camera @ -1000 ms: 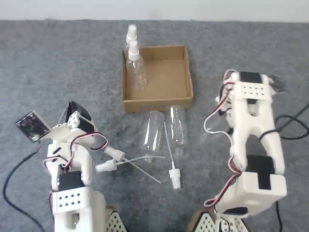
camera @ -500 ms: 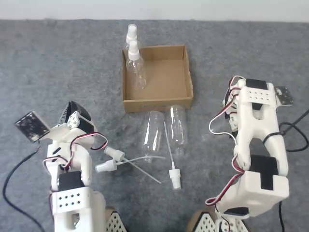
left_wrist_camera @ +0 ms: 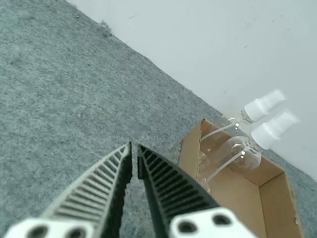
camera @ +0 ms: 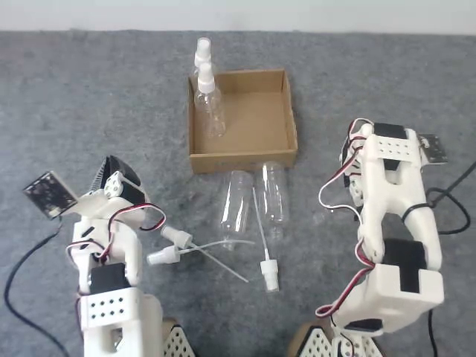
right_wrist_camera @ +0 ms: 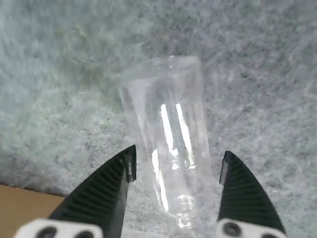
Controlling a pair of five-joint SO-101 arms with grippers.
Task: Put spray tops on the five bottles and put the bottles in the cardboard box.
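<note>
At far left, left claw pressed together, holding nothing, over carpet. 3 loose spray tops lay beside that arm. 2 capped bottles at cardboard box far-left corner. 2 uncapped bottles lay just in front of box. Right claw spread, straddling clear bottle lying on carpet, no contact seen. Step looked like grasping bottle for capping. Next: close on body, gentle squeeze, lift.

Table is covered edge to edge in grey, fuzzy, felt-like fabric (flecked with pale lint). A plain white wall meets its far edge in a straight seam. Light is even and soft; shadows stay faint.
</note>
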